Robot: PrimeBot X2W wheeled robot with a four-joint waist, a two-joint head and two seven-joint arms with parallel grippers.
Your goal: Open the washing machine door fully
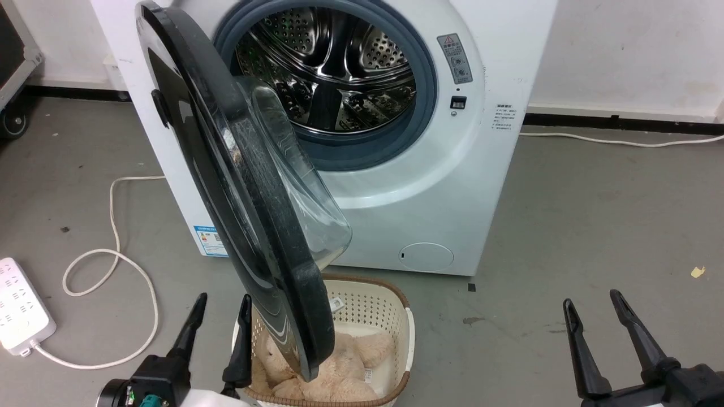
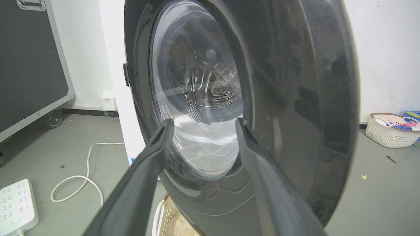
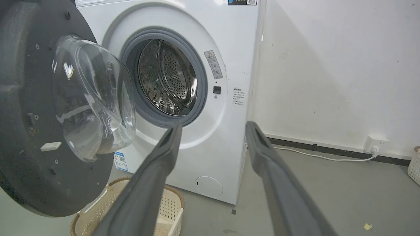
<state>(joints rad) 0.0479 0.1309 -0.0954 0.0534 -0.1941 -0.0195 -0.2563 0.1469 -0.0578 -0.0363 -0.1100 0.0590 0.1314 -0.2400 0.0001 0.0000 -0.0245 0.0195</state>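
1. Washing machine door (image 1: 266,226) (image 2: 279,98) (image 3: 19,131) stands partly open. It is hinged at the left side of the white machine (image 1: 430,186), and its thin edge is turned toward the head view.
2. Its clear glass bowl (image 1: 300,186) faces right, toward the steel drum (image 1: 328,73).
3. The lower edge of the door hangs over a cream basket (image 1: 390,316) on the floor, in which a beige plush toy (image 1: 339,367) lies.
4. The left end effector (image 1: 223,299) (image 2: 204,122) has its fingers apart and holds nothing. It is near left, just beside the glossy outer face of the door; contact cannot be told.
5. The right end effector (image 1: 591,299) (image 3: 214,125) also has its fingers apart and empty. It is near right, well apart from the door.
6. A white power strip (image 1: 20,305) lies on the floor at the far left.
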